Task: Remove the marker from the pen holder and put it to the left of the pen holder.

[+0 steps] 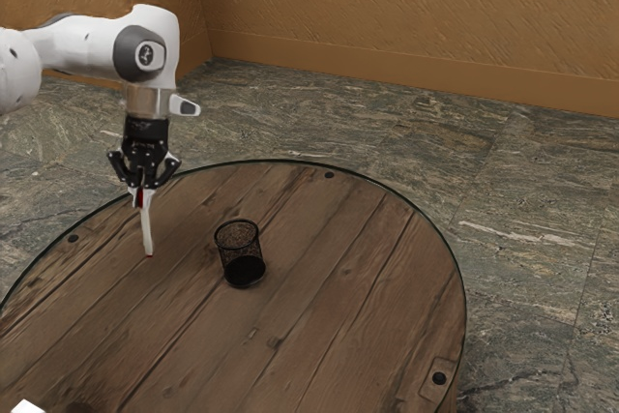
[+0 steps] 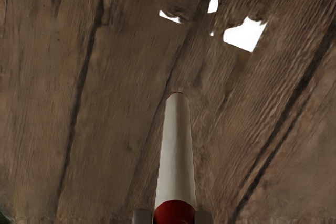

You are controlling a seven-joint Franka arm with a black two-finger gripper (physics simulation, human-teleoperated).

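In the exterior view my gripper (image 1: pixel 144 193) points down over the table and is shut on the marker (image 1: pixel 147 229), a white stick with red ends hanging nearly upright. Its lower tip is at or just above the wood; which one I cannot tell. The black mesh pen holder (image 1: pixel 240 255) stands upright toward the exterior view's right of the marker, apart from it. In the wrist view the marker (image 2: pixel 177 156) runs away from the hand, its red end (image 2: pixel 174 212) between my gripper's fingertips (image 2: pixel 174 216).
The round wooden table (image 1: pixel 338 239) has a dark rim and a few dark round spots. White patches (image 2: pixel 245 34) show in the wood in the wrist view. A white shape (image 1: pixel 28 406) lies at the exterior view's lower left corner.
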